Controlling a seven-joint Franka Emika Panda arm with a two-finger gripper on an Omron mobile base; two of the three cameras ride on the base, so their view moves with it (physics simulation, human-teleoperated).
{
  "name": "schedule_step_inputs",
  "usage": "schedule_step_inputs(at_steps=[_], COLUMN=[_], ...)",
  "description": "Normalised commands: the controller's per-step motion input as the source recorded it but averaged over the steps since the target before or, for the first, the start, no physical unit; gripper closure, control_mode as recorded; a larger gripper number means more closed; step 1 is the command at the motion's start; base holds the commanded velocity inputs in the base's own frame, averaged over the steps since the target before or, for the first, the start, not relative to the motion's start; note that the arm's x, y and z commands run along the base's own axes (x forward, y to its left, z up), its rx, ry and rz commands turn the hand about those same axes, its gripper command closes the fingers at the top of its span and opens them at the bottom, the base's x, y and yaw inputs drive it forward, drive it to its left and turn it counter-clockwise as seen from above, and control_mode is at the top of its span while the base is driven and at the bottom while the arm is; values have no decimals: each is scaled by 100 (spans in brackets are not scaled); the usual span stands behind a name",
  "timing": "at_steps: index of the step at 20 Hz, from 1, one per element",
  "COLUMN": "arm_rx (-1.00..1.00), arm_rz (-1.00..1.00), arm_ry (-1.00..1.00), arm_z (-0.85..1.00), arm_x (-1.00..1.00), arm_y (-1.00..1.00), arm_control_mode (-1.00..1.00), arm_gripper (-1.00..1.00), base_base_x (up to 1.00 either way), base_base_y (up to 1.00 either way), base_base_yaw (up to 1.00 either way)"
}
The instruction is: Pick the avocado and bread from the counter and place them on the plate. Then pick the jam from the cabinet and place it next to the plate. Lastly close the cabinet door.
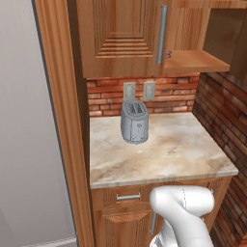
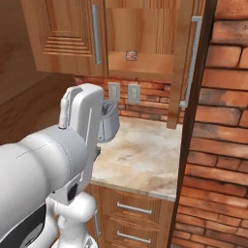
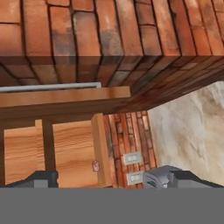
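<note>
The jam (image 2: 131, 55) is a small jar on the shelf of the open upper cabinet; it also appears as a small jar (image 3: 95, 165) in the hand view. The cabinet door (image 2: 186, 63) stands swung open, with a long metal handle (image 2: 194, 58). Below lies the beige stone counter (image 1: 169, 149). My gripper (image 3: 113, 181) is open with its tips far apart and nothing between them, up in the air away from the shelf. The avocado, the bread and the plate are out of view.
A grey toaster (image 1: 134, 123) stands at the back of the counter under two wall sockets (image 1: 139, 90). A brick wall (image 2: 218, 121) bounds the counter on the right and a tall wooden panel (image 1: 60, 120) on the left. The left cabinet door (image 1: 120, 34) is shut.
</note>
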Motion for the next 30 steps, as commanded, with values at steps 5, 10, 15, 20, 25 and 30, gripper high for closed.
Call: schedule_step_inputs(at_steps=[5,10,15,20,25,30], arm_rx=[0,0,0,0,0,0], arm_rz=[-6,-6,-6,-5,-2,-2], arm_ry=[0,0,0,0,0,0], arm_z=[0,0,0,0,0,0], arm_x=[0,3,25,15,0,0], arm_y=[-22,-13,0,-10,-24,-13], arm_control_mode=[-100,-100,-100,-100,-100,-100], arm_gripper=[-100,-100,-100,-100,-100,-100], base_base_x=[0,0,0,0,0,0], base_base_y=[0,0,0,0,0,0], base_base_yaw=[0,0,0,0,0,0])
